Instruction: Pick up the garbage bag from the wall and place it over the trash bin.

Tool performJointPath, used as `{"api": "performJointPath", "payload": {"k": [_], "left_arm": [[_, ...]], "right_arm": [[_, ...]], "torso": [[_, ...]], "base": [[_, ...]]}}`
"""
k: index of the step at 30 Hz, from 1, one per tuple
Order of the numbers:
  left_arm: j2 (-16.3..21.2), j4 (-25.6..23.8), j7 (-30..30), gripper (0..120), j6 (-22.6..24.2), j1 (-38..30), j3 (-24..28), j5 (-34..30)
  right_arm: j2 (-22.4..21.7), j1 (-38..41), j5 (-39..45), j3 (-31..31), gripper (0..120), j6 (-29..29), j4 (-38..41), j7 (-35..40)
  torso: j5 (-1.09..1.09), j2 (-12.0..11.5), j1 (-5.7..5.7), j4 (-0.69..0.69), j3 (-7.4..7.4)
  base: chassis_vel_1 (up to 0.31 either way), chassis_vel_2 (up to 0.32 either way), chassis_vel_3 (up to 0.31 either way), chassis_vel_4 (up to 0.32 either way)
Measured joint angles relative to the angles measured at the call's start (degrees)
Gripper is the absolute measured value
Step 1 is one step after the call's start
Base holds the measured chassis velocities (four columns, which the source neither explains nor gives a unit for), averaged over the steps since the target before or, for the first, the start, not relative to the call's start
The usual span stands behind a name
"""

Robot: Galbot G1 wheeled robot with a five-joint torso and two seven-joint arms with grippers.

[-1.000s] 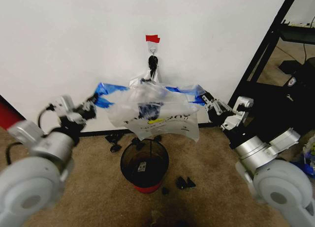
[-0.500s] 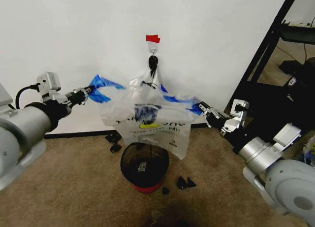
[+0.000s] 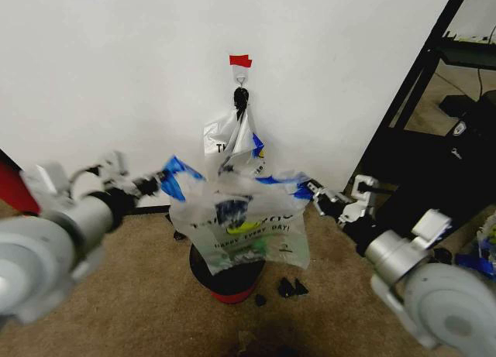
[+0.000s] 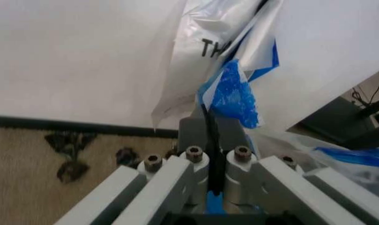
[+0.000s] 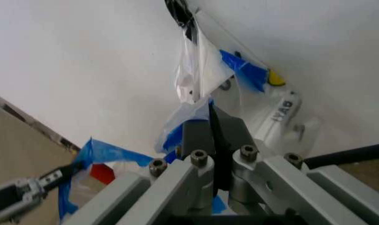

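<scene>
The left gripper [image 3: 155, 183] reaches in from the left well above the bin's top, its fingers pinched tight on one blue handle [image 3: 177, 171] of the garbage bag [image 3: 240, 225]; in the left wrist view the same gripper [image 4: 213, 140] has its two jaws pressed together with blue plastic [image 4: 236, 96] bunched just past the tips. The one garbage bag hangs stretched between both grippers, its thin printed body drooping in front of and over the trash bin [image 3: 229, 283], so that the bin's black rim and red base show just below the bag's lower edge. A single trash bin stands on the brown carpet [image 3: 139, 310] near the wall [image 3: 116, 70]. On that wall, above and behind the held bag, one strip of red tape [image 3: 240, 60] sits over one small hook [image 3: 241, 80], and a second, whiter bag [image 3: 232, 136] hangs from the hook by a dark tie. A few small dark scraps [image 3: 291, 287] lie on the carpet right of the bin. The right gripper [image 3: 318, 196] comes in from the right, clamped on the bag's other blue handle [image 3: 298, 185]; in the right wrist view its jaws [image 5: 213, 133] are closed with bag film caught between them. Far right stands one black shelf frame [image 3: 418, 86].
</scene>
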Motion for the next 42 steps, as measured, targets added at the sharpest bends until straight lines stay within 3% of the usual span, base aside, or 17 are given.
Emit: {"api": "performJointPath", "payload": {"k": [5, 10, 14, 26, 34, 42], "left_arm": [[0.2, 0.0, 2.6, 0, -0.9, -0.6, 1.9, 4.7], [0.5, 0.0, 3.5, 0, -0.7, -0.1, 0.5, 4.8], [-1.5, 0.6, 4.0, 0, -1.1, 1.7, 2.1, 7.9], [-7.8, 3.8, 3.6, 0, -2.5, 8.2, 8.2, 15.8], [-9.2, 1.6, 0.5, 0, -1.2, 14.8, 4.1, 14.8], [-10.3, 4.2, -1.8, 0, 0.5, 18.5, 3.2, 16.0]], "right_arm": [[7.6, 2.5, -4.9, -6.5, 0, 0.3, -5.7, -1.4], [11.7, 4.1, -6.8, -10.0, 0, 0.6, -7.5, -0.8], [14.4, 4.6, -8.4, -12.0, 0, 1.3, -9.9, -0.8], [17.5, -3.5, -16.2, -12.9, 0, 2.9, -16.0, -1.6], [18.3, -8.7, -18.7, -11.5, 0, 3.4, -13.3, -1.8], [20.8, -11.8, -21.9, -12.3, 0, 4.2, -14.2, -2.8]], "torso": [[0.03, 0.0, 0.00, 0.00, 0.00], [0.02, 0.0, 0.00, 0.01, 0.00], [0.00, 0.0, 0.00, 0.01, 0.00], [0.02, 0.0, 0.00, 0.00, 0.00], [0.02, 0.0, 0.00, 0.01, -0.01], [0.01, 0.0, 0.00, 0.01, 0.00]], "base": [[0.000, 0.000, 0.000, 0.000], [0.000, 0.000, 0.000, 0.000], [0.000, 0.000, 0.000, 0.000], [0.000, 0.000, 0.000, 0.000], [0.000, 0.000, 0.000, 0.000], [0.000, 0.000, 0.000, 0.000]]}}
